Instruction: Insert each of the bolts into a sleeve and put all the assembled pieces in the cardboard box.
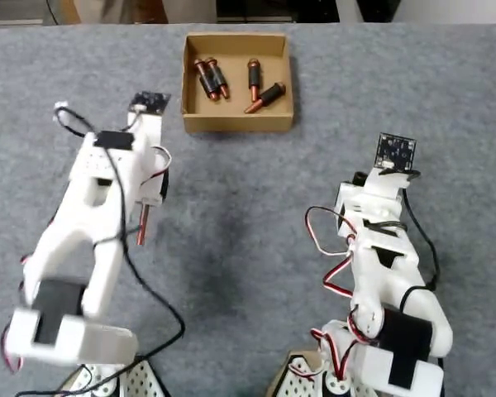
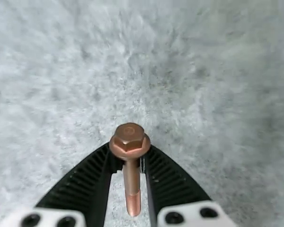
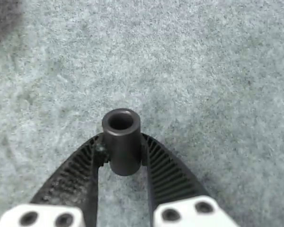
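- Bolt [image 2: 129,144]: pinched just under head by left pincer [image 2: 128,157], above counter [image 1: 248,215], arm-side and left of cardboard box [image 1: 238,122].
- Bolt axis: runs along pincer; head outward, threaded tip back toward wrist.
- Sleeve [image 3: 121,137]: pinched by right pincer [image 3: 121,147], arm-side and right of box; bore opens outward.
- Arms: well apart.
- Next move, judged: turn tip toward bore.
- Four assembled pieces [image 1: 211,78]: inside box.

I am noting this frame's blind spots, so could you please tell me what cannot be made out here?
High view: the right arm covers most of the sleeve.
High view: the left arm covers one end of the bolt.
High view: the assembled pieces in the cardboard box are too small to judge how deep each bolt sits.
Right wrist view: the sleeve's bore is too dark to see into.
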Tool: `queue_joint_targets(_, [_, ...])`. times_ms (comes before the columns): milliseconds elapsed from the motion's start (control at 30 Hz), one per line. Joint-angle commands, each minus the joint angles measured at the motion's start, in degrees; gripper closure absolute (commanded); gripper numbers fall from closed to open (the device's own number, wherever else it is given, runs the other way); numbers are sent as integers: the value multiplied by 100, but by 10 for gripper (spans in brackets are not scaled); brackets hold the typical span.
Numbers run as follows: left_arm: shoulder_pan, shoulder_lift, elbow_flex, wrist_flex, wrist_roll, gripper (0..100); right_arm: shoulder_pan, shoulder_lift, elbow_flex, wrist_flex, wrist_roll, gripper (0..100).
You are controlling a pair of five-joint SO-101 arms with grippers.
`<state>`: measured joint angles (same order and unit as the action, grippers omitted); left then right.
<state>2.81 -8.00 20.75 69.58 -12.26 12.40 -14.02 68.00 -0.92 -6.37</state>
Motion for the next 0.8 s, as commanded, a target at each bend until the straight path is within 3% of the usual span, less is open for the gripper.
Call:
queue_joint_targets(0, [0, -1455, 369, 18, 26, 981, 48, -998, -92, 475, -62, 997])
queue_joint_targets(200, [0, -3073, 1090, 9, 35, 981, -391, -3697, -31, 3068, -35, 997])
queue_joint_targets(300, [0, -3574, 1169, 9, 53, 981, -1165, -5209, -31, 4246, -35, 997])
queue_joint_targets(400, [0, -3793, 1152, 0, 53, 981, -2062, -6501, 13, 4686, -35, 997])
queue_joint_targets(533, [0, -3829, 1248, -352, 62, 981, -2976, -7160, 488, 4149, -35, 997])
queue_joint_targets(767, [0, -3873, 1266, -1099, 62, 981, -3732, -6519, 1789, 941, -35, 997])
